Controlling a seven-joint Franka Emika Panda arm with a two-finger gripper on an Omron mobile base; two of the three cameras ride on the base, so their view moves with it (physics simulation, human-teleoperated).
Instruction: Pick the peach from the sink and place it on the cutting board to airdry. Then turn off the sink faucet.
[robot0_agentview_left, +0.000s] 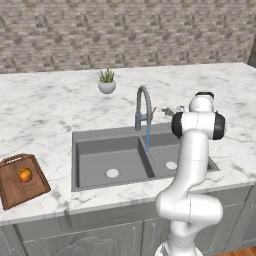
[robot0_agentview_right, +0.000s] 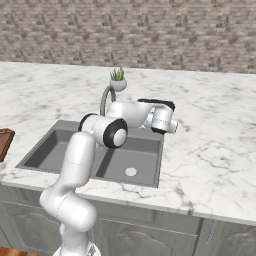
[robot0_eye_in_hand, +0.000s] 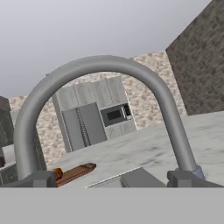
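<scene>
The peach (robot0_agentview_left: 25, 174) lies on the reddish-brown cutting board (robot0_agentview_left: 15, 192) on the counter left of the sink (robot0_agentview_left: 100, 136). Both show far off in the hand view, the peach (robot0_eye_in_hand: 57, 173) at the near end of the cutting board (robot0_eye_in_hand: 78, 172). The grey gooseneck sink faucet (robot0_agentview_left: 144, 102) stands behind the divider between the basins, and a thin blue stream of water (robot0_agentview_left: 148, 138) falls from its spout. My gripper (robot0_agentview_left: 167, 111) hovers just right of the faucet at the height of its small side lever (robot0_agentview_left: 154, 110). In the hand view my gripper (robot0_eye_in_hand: 113, 180) is open and the faucet's arch (robot0_eye_in_hand: 105, 64) looms close ahead of it.
A small potted plant (robot0_agentview_left: 106, 82) stands on the counter behind the faucet. The brick wall (robot0_agentview_left: 125, 30) closes off the back. My white arm (robot0_agentview_left: 192, 165) rises over the right basin (robot0_agentview_left: 170, 159). Marble counter (robot0_agentview_left: 40, 115) stretches wide on both sides of the sink.
</scene>
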